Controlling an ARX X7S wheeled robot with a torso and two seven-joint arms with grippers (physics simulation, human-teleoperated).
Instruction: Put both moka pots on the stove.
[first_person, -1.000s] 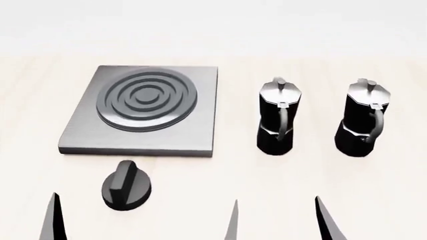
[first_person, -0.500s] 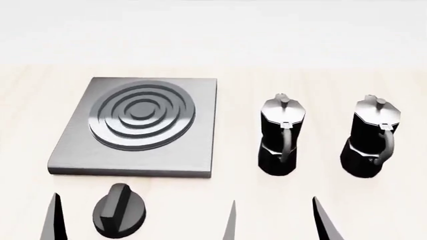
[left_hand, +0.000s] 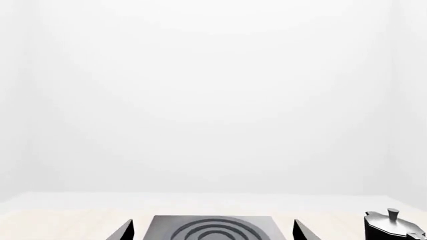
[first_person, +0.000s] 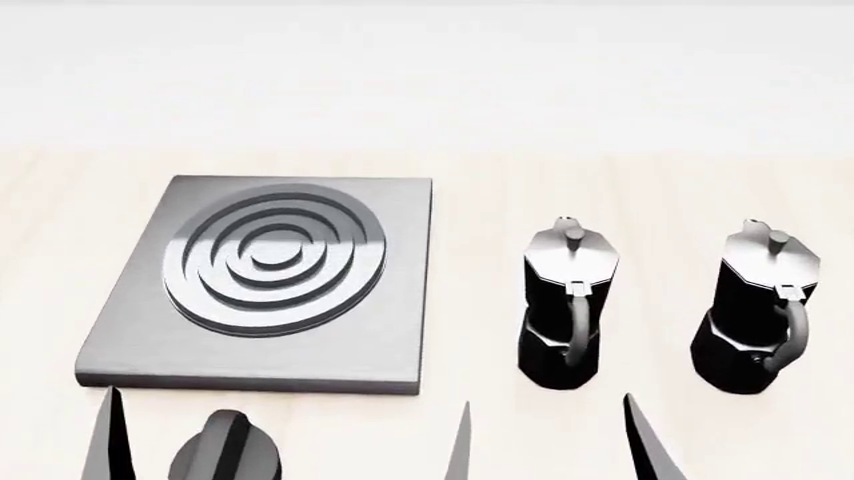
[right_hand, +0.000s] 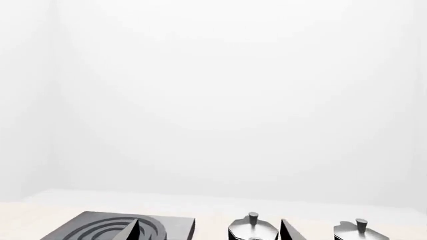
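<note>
Since the earlier frame the head view has moved forward, so the stove (first_person: 260, 285), the moka pots and the round black knob (first_person: 224, 455) all sit lower in it. The left pot (first_person: 567, 305) and the right pot (first_person: 761, 310) stand upright on the table (first_person: 641, 190), right of the stove, apart. Both pairs of fingers (first_person: 110, 440) (first_person: 647, 445) appear spread and hold nothing, their tips short of the pots.

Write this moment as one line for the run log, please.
stove: bare | left moka pot: upright on table | right moka pot: upright on table | left hand: open | right hand: open
</note>
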